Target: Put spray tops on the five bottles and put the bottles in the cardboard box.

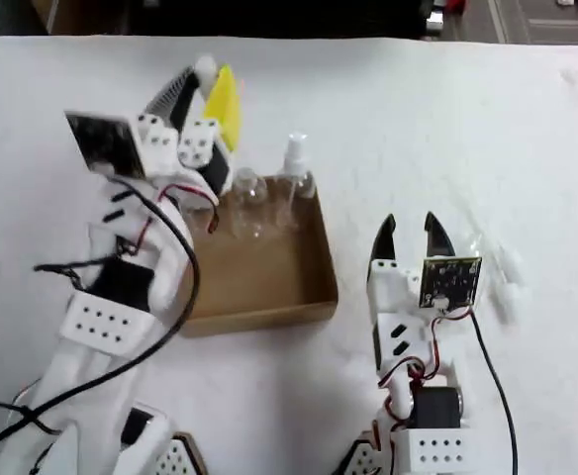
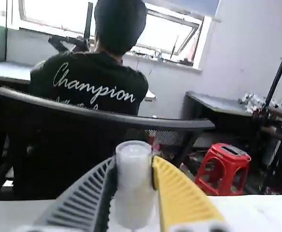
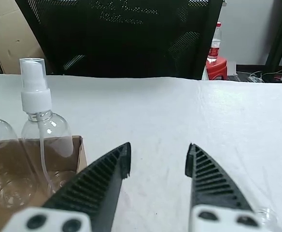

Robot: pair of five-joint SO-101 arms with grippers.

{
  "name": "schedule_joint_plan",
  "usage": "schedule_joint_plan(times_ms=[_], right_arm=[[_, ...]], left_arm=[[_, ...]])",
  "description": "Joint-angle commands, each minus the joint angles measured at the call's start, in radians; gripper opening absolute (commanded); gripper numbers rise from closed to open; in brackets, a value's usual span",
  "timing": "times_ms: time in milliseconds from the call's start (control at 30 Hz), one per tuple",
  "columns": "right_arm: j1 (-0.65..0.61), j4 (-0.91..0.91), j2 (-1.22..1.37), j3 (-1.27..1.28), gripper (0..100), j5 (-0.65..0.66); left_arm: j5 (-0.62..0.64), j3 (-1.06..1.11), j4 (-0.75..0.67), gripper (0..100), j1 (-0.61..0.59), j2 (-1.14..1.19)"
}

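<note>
L gripper is clenched on a white spray top, grey jaw on one side, yellow on the other, pinching the cap's round body. In the high view it sits above the table at the far left, just beyond the far-left corner of the cardboard box.

R gripper is released, black jaws spread w/ nothing between them. It hangs low over the table to the right of the box, near side.

Inside the box, along the far wall, we see a capped bottle upright at the far-right corner, and an uncapped bottle just left of it, close or touching (can't tell which). The L arm covers the box's far-left part, so we can't count any more there. Right of the R gripper, faint clear items lie on the table; too washed out to say bottle or top.

Handling, as we judge it: the top is light, stiff plastic, smooth, so it could twist in the jaws; hold at the collar is prob. best. The bottles look thin, clear and empty, i.e. light, easy to tip and slippery. We'd take one round the body below the shoulder, w/ moderate squeeze, and steady it while the top goes on.
</note>
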Motion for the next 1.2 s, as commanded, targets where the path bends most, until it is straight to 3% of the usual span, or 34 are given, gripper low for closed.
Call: schedule_joint_plan(times_ms=[0, 600, 800, 1167], right_arm=[[-0.008, -0.021, -0.004, 0.008, 16.6, -0.008], [-0.008, -0.021, -0.004, 0.008, 16.6, -0.008], [-0.008, -0.021, -0.005, 0.008, 16.6, -0.008], [-0.008, -0.021, -0.007, 0.008, 16.6, -0.008]], left_arm=[[-0.095, 0.086, -0.226, 2, 0.002, -0.033], [-0.104, 0.152, -0.219, 2, 0.018, -0.030], [-0.201, 0.180, -0.219, 2, 0.068, -0.030], [-0.207, 0.236, -0.221, 2, 0.096, -0.031]])
